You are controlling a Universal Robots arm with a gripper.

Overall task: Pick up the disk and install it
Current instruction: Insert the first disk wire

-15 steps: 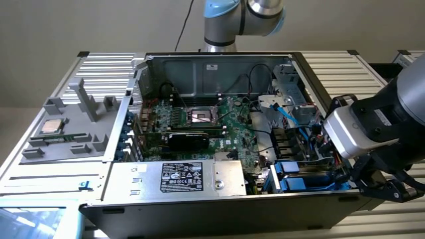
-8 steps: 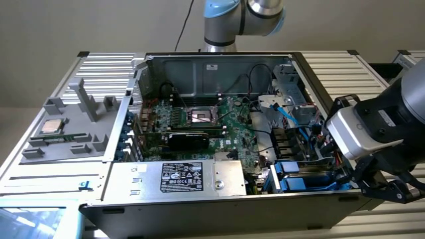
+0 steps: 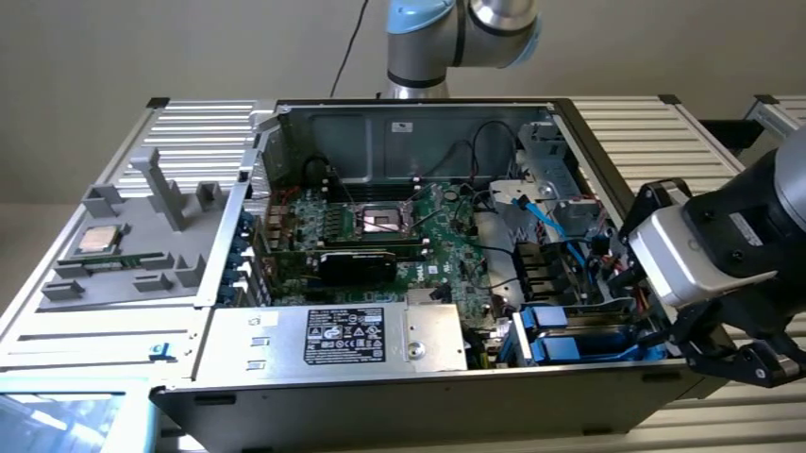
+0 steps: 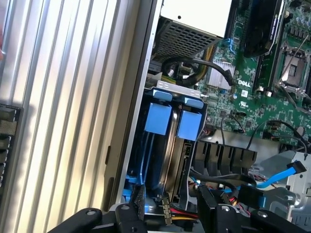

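1. The gripper (image 3: pixel 713 351) hangs over the corner of the open PC case (image 3: pixel 416 392) on the exterior view's right, right above the drive bay (image 4: pixel 179 88)
2. The disk (image 4: pixel 158 119) looks to be down in that bay, standing on edge with its blue carrier frame up. There are two blue-tabbed carriers side by side, touching or nearly so, and I honestly can't tell which one is the task's
3. The fingers (image 4: pixel 132 214) are spread apart, one on each side of the bay's near end. Nothing is pinched between them as far as I can see, just red and yellow wires (image 4: pixel 181 217) in the gap, so I'd call them released
4. The relation that matters: the disk lies straight ahead of the fingers. Its long axis runs away from them toward the power supply (image 3: pixel 343 336), not across the gap. The gap spans both carriers rather than one
5. My read is the disk is already seated or close to it, but how deep it sits is hidden
6. Off to the exterior view's left, the CPU chip (image 3: pixel 100 240) sits in a grey tray (image 3: pixel 164 203) on the bench (image 3: pixel 101 330), well apart from all this
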